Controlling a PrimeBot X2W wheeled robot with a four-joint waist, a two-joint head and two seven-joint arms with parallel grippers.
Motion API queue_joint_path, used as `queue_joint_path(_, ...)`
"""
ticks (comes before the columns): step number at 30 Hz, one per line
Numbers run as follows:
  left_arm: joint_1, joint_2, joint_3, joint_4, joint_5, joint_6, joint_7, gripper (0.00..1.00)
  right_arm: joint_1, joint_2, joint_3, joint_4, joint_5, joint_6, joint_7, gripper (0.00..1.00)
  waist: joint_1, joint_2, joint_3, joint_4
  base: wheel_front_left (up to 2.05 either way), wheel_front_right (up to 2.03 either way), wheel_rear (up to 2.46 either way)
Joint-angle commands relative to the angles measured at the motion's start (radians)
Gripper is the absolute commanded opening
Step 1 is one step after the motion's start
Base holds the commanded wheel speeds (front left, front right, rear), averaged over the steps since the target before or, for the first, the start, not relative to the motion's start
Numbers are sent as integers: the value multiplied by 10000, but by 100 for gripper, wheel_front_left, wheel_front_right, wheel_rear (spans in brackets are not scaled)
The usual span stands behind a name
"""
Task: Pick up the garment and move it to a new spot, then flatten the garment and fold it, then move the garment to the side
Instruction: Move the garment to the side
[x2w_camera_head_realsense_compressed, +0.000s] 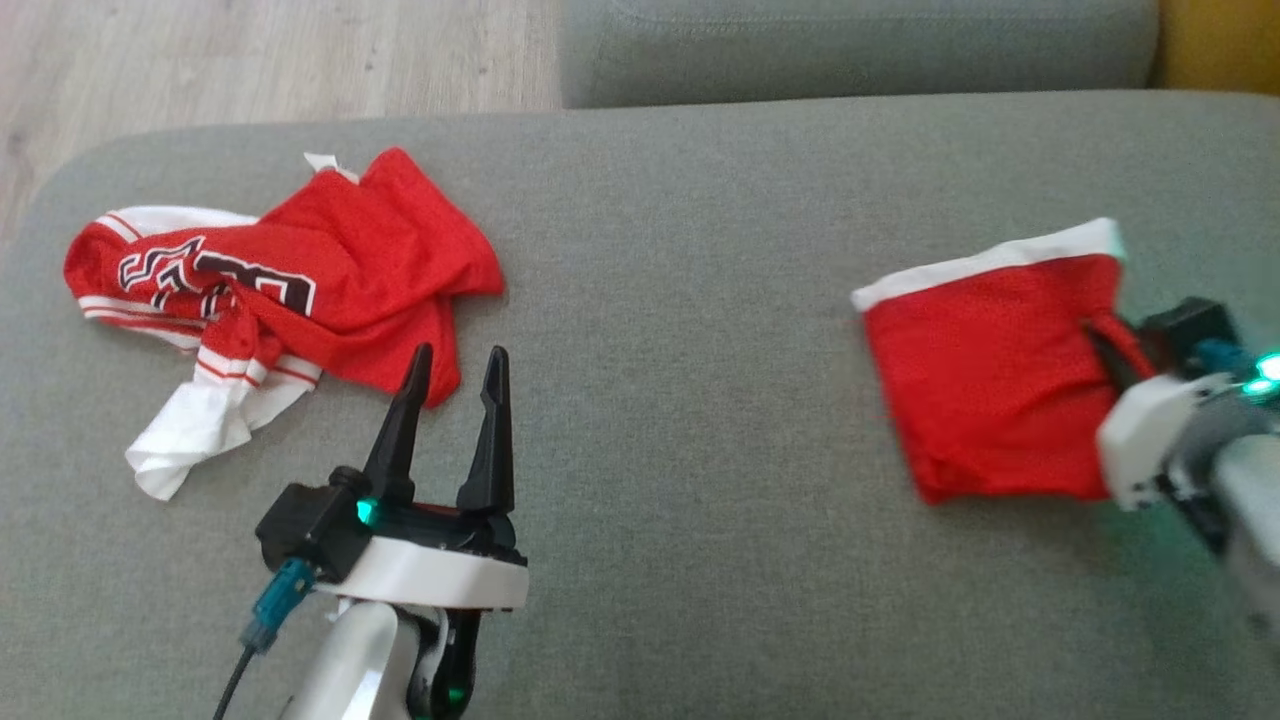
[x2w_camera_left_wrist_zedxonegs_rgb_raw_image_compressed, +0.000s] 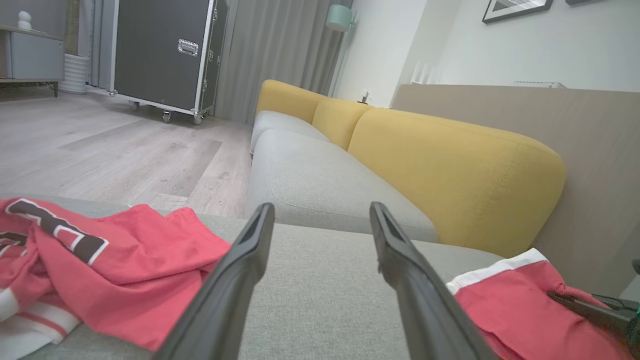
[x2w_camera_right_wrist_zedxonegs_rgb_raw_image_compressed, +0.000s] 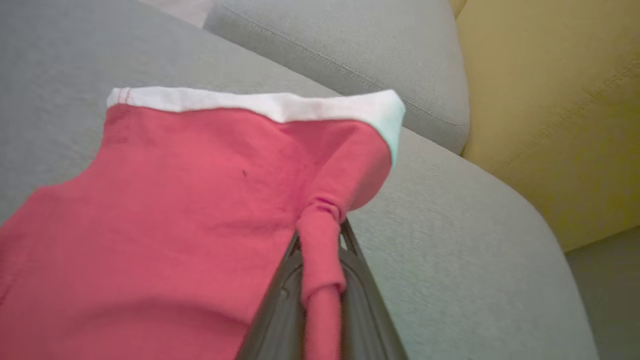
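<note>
A folded red garment (x2w_camera_head_realsense_compressed: 985, 380) with a white band along its far edge lies on the right of the grey sofa seat (x2w_camera_head_realsense_compressed: 680, 400). My right gripper (x2w_camera_head_realsense_compressed: 1105, 340) is shut on a pinched bunch of its right edge, and the right wrist view shows the red cloth (x2w_camera_right_wrist_zedxonegs_rgb_raw_image_compressed: 200, 210) squeezed between the dark fingers (x2w_camera_right_wrist_zedxonegs_rgb_raw_image_compressed: 280, 300). My left gripper (x2w_camera_head_realsense_compressed: 460, 350) hovers open with nothing between its fingers, just beside the near edge of a crumpled red jersey (x2w_camera_head_realsense_compressed: 330, 260) with black lettering. In the left wrist view the jersey (x2w_camera_left_wrist_zedxonegs_rgb_raw_image_compressed: 125, 255) lies left of the fingers and the folded garment (x2w_camera_left_wrist_zedxonegs_rgb_raw_image_compressed: 510, 305) right.
The seat is a wide grey cushion with bare fabric between the two red pieces. A second grey cushion (x2w_camera_head_realsense_compressed: 860, 45) sits beyond it, with yellow backrests (x2w_camera_left_wrist_zedxonegs_rgb_raw_image_compressed: 450, 170) to the right. Wooden floor (x2w_camera_head_realsense_compressed: 250, 60) lies past the left end, where a black wheeled case (x2w_camera_left_wrist_zedxonegs_rgb_raw_image_compressed: 160, 50) stands.
</note>
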Motion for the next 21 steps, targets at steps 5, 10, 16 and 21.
queue_joint_path(5,-614,41,246,-515,42,66,-94,100,-501,-1881,808,-429,627,33,269,0,1,0,541,149,0,0,0)
queue_joint_path(10,-897,41,195,-572,128,43,-94,100,-814,-3389,994,-194,888,33,337,0,1,0,1152,334,0,0,0)
queue_joint_path(16,-1203,41,195,-634,170,22,-94,100,-1257,-4324,589,456,942,33,137,0,1,0,1689,506,0,0,0)
queue_joint_path(21,-1345,41,248,-726,177,21,-94,100,-1483,-4469,283,1049,1020,33,43,0,1,0,1877,582,0,0,0)
